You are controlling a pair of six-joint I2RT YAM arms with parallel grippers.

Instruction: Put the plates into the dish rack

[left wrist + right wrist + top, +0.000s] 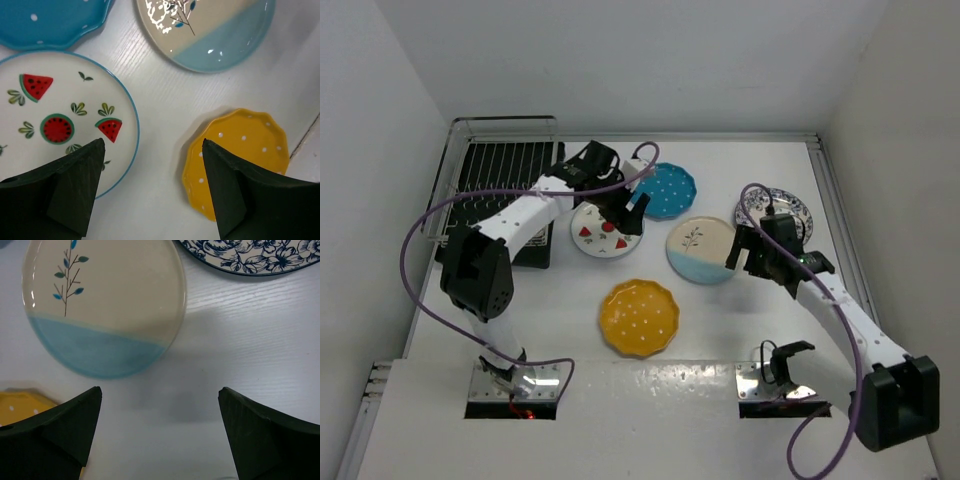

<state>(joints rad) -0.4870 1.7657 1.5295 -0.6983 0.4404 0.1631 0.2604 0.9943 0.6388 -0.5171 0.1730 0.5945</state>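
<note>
Five plates lie flat on the white table. The white plate with red fruit [603, 236] is nearest the silver wire dish rack [500, 185], which holds no plate. The teal dotted plate [667, 190], the cream-and-light-blue sprig plate [700, 250], the yellow dotted plate [638, 317] and the blue floral plate [782, 207] lie further right. My left gripper [152, 145] is open and empty, above bare table between the red-fruit plate [55, 120] and the yellow plate [245, 150]. My right gripper [160, 390] is open and empty, above bare table just near of the sprig plate [105, 305].
The rack stands on a black tray [535, 255] at the back left, against the left wall. White walls close the table at the back and on both sides. The floral plate [250, 255] lies by the right wall, partly hidden by my right arm in the top view.
</note>
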